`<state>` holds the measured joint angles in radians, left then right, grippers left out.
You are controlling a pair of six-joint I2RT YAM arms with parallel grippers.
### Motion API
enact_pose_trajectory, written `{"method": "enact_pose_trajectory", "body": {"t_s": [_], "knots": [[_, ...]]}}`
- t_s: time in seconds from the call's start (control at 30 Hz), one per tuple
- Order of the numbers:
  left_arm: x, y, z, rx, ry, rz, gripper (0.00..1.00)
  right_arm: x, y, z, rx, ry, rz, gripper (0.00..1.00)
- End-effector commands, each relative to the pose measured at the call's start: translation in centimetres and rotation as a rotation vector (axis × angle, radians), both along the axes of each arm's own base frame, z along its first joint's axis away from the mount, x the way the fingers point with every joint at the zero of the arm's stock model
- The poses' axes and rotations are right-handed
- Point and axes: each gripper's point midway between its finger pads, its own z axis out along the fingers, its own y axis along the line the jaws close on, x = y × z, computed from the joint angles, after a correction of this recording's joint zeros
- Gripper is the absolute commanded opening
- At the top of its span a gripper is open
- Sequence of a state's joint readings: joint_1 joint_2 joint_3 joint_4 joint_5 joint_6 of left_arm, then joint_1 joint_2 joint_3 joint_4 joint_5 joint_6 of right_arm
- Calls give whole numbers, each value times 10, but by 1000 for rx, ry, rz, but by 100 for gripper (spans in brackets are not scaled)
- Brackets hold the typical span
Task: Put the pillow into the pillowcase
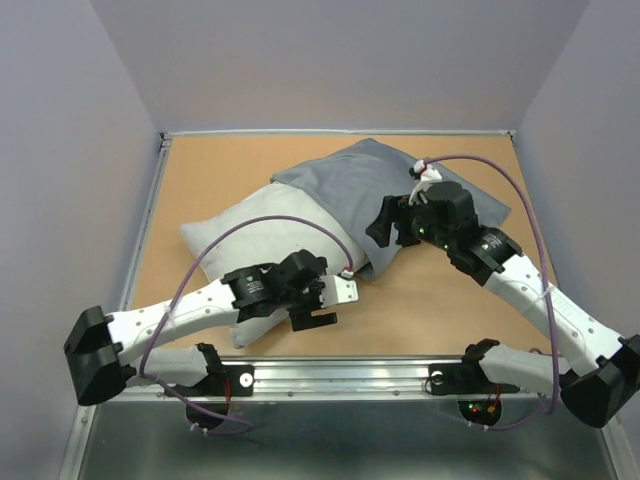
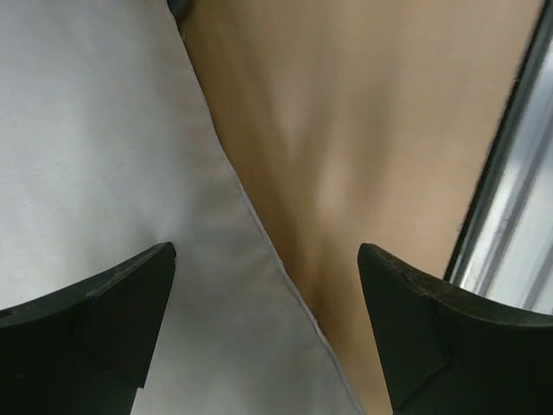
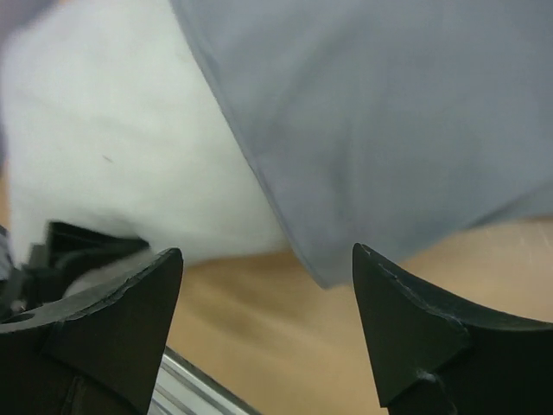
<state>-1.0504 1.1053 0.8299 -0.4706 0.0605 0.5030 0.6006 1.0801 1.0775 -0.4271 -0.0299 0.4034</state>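
The off-white pillow [image 1: 250,235] lies left of centre on the table. The blue-grey pillowcase [image 1: 350,185] covers its far right end. My left gripper [image 1: 325,305] is open at the pillow's near right edge. In the left wrist view the pillow's seam edge [image 2: 104,156] runs between the open fingers of this gripper [image 2: 268,328], which holds nothing. My right gripper [image 1: 383,228] is open well above the pillowcase's near corner. In the right wrist view that corner [image 3: 371,112] hangs over the pillow [image 3: 112,130] ahead of the empty right gripper [image 3: 268,333].
The brown table [image 1: 220,170] is ringed by grey walls, with a metal rail [image 1: 350,375] along the near edge. That rail also shows in the left wrist view [image 2: 518,216]. Purple cables loop over both arms. The left gripper's body shows in the right wrist view [image 3: 78,251].
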Motion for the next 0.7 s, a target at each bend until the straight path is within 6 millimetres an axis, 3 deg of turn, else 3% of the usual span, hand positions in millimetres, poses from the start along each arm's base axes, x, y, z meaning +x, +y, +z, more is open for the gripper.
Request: {"method": "enact_pose_trajectory", "body": {"t_s": [0.0, 0.03, 0.13, 0.2, 0.3, 0.37, 0.4, 0.47, 0.57, 0.67], "knots": [[39, 8, -34, 108, -99, 214, 99, -26, -25, -69, -136, 166, -8, 84], [42, 7, -46, 138, -92, 238, 99, -32, -27, -74, -132, 182, -4, 83], [55, -8, -41, 59, -125, 289, 99, -45, -31, -96, -141, 239, 4, 82], [60, -17, -37, 26, -131, 300, 91, -47, -36, -103, -162, 240, -8, 79], [64, -23, -39, 17, -133, 309, 64, -55, -37, -116, -153, 286, -5, 78], [65, -24, -44, 23, -126, 311, 38, -62, -37, -132, -145, 330, 0, 78], [66, -28, -42, 6, -116, 308, 14, -64, -33, -135, -122, 341, 7, 78], [71, -36, -29, -48, -92, 307, 0, -68, -35, -153, -123, 362, -3, 77], [70, -53, -3, -161, -9, 260, 0, -50, -40, -154, -96, 293, -74, 65], [76, -59, 18, -244, 48, 257, 0, -37, -33, -152, -65, 251, -71, 63]]}}
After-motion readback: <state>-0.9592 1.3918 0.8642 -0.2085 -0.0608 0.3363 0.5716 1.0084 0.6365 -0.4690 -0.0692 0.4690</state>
